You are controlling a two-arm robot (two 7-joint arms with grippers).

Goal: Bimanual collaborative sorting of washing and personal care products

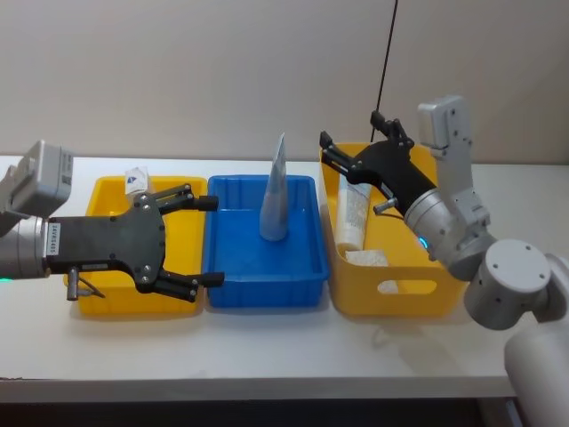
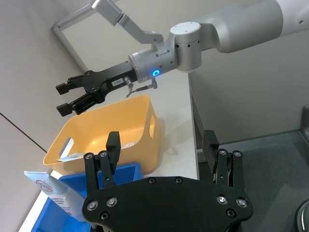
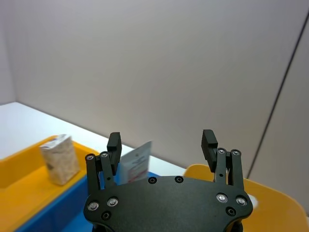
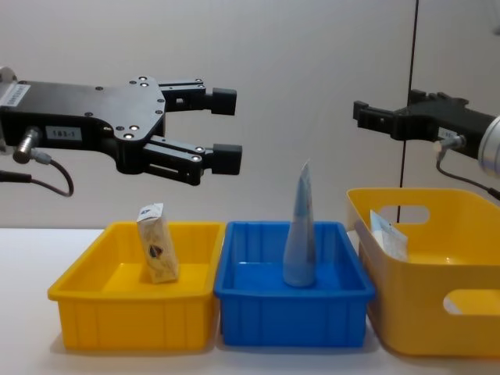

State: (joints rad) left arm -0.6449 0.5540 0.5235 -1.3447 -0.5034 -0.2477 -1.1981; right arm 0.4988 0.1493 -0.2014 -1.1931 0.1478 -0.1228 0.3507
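Both jaws spread, empty. Our left gripper point(image 1: 206, 240) hovers above left yellow bin point(image 1: 98, 298), which holds cream packet point(image 4: 156, 253). Our right gripper point(image 1: 325, 149) hangs over right yellow bin point(image 1: 391, 307), which holds pouch point(image 1: 353, 213). Blue tube point(image 1: 276, 191) upright in blue bin point(image 1: 258, 289). Items look only partly sorted, we judge.

My head camera looked down and forward on the white table point(image 1: 267, 347), taking in all three bins. The chest camera sat lower and near, facing the bins side-on, so I saw the blue bin point(image 4: 293, 301) by its front wall. Both shared the tube point(image 1: 276, 191) standing in that bin. The left wrist camera looked past its own left gripper point(image 2: 161, 145) across to the right gripper point(image 2: 63, 99). The right wrist camera looked over the right gripper's fingers toward the wall.
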